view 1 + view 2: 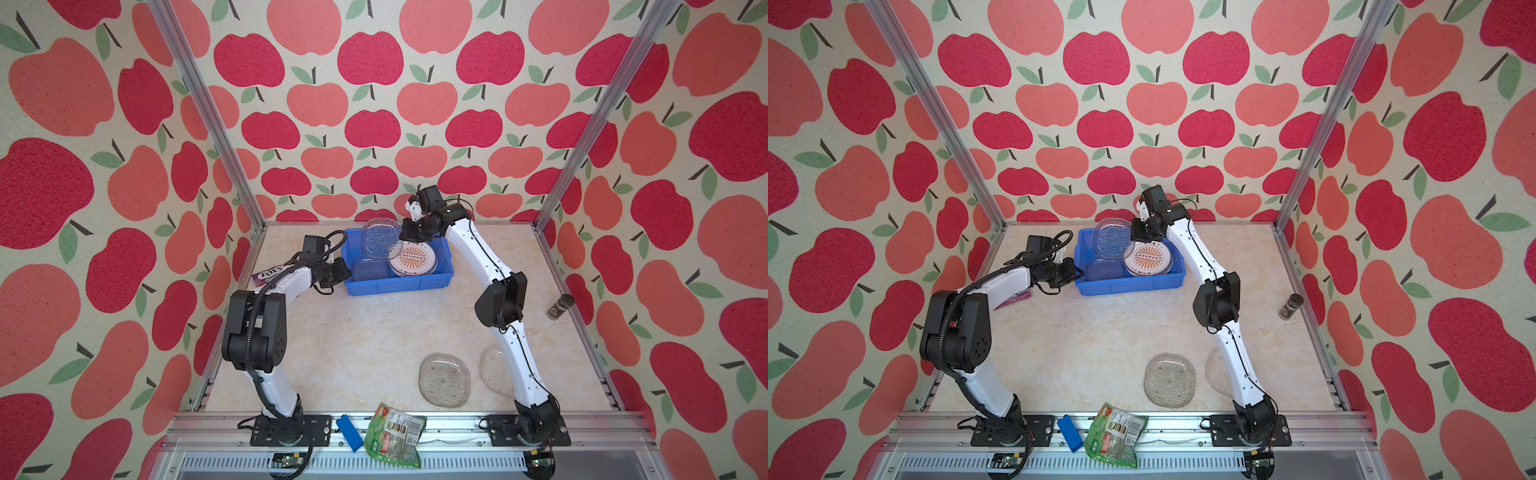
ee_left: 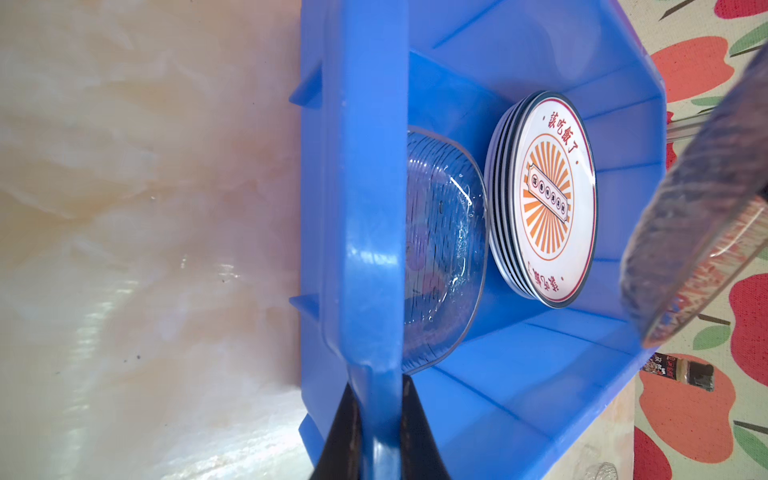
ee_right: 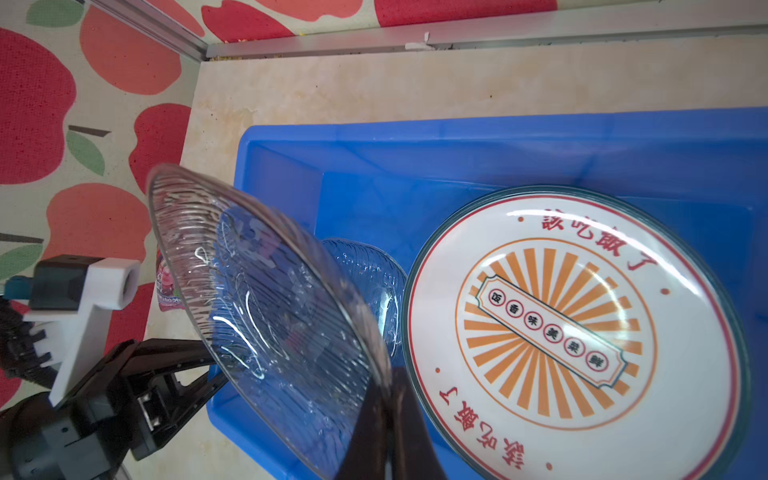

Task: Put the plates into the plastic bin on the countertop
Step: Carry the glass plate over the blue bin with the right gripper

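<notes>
Plate [image 3: 266, 316] in right gripper [image 3: 388, 399], perhaps above bin [image 3: 478, 124]

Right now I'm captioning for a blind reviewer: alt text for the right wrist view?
The right gripper pinches the rim of a clear ribbed glass plate, tilted over the blue bin. Inside lie an orange sunburst plate and another glass plate beside it.

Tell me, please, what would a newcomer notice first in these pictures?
First the tilted clear glass plate, pinched at its edge by the right pincer above the blue bin at the back of the countertop. In the bin lies a stack of round plates, topped by an orange sunburst, beside another glass plate. The left pincer clamps the bin's left rim.
</notes>
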